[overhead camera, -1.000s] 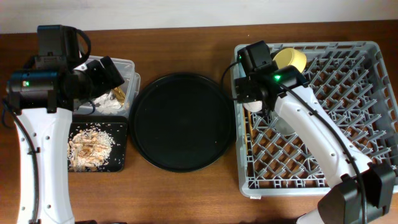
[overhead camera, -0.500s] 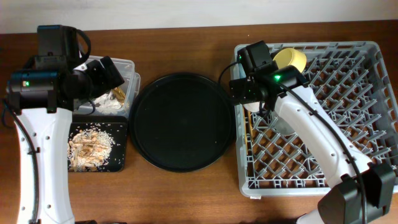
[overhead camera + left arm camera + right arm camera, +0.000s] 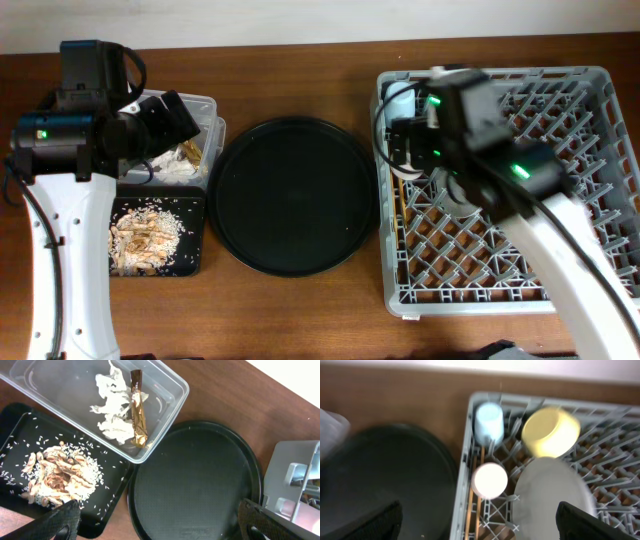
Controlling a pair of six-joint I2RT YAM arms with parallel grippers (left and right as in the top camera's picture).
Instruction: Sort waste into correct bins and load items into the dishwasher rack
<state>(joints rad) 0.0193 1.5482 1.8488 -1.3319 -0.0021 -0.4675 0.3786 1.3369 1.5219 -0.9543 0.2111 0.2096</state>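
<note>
The grey dishwasher rack (image 3: 600, 150) holds the light-blue cup (image 3: 489, 422), yellow bowl (image 3: 550, 432), pink cup (image 3: 490, 480), grey-green plate (image 3: 552, 495) and chopsticks (image 3: 474, 512) in its left part. My right gripper (image 3: 480, 527) is open and empty above them; overhead it (image 3: 408, 155) hides the bowl. White paper (image 3: 112, 410) and the gold wrapper (image 3: 138, 420) lie in the clear box (image 3: 170, 385). Food scraps (image 3: 57, 477) lie in the black rectangular tray (image 3: 15, 420). My left gripper (image 3: 160, 527) is open and empty, by the box (image 3: 205, 105).
A large round black tray (image 3: 290, 195) lies between the bins and the rack, bare. The right and front parts of the rack show only pegs. Brown table wood shows behind and in front.
My right arm has lifted and shifted right over the rack's left part, now covering the yellow bowl from above. My left arm has not moved.
</note>
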